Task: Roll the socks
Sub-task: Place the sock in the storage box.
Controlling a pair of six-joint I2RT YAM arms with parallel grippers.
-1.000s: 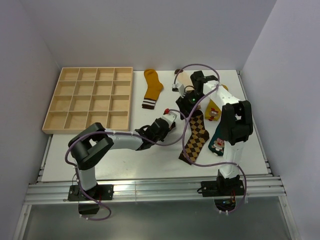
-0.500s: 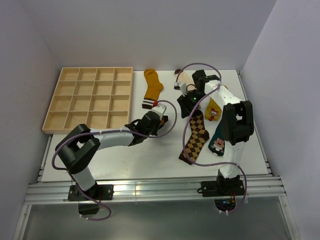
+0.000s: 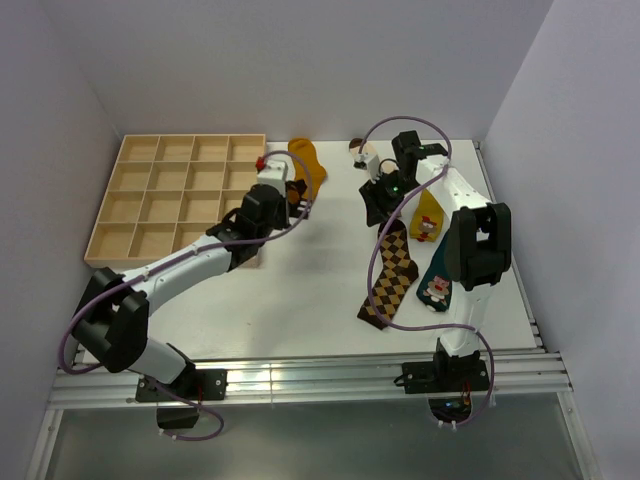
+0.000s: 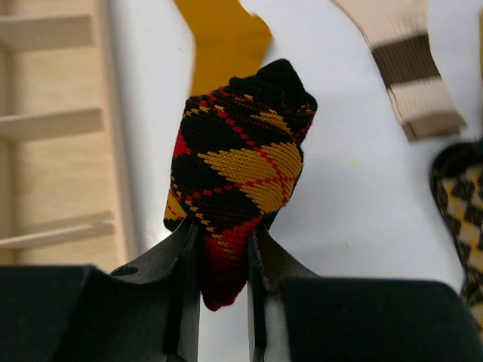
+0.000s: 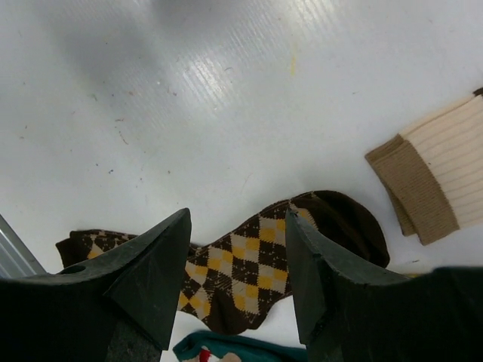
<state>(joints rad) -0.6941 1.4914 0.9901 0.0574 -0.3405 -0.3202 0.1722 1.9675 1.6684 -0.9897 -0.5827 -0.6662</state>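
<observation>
Knitted cloth argyle roll (image 4: 238, 173), ribbed cream sock (image 5: 441, 173), matt black plastic fingers (image 5: 147, 275), bare pale wood tray (image 3: 140, 259), smooth white table (image 5: 189, 90), faintly glossy, scuffed.

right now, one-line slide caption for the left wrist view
Left gripper shut on a rolled red-black-yellow argyle sock, wooden tray at frame left.

White table (image 3: 300, 300) bore a compartmented wooden tray (image 3: 190, 137), mustard sock (image 3: 308, 162), cream brown-banded sock (image 5: 438, 173), brown argyle sock (image 3: 392, 270), yellow sock (image 3: 428, 215) and teal sock (image 3: 435, 280).
</observation>
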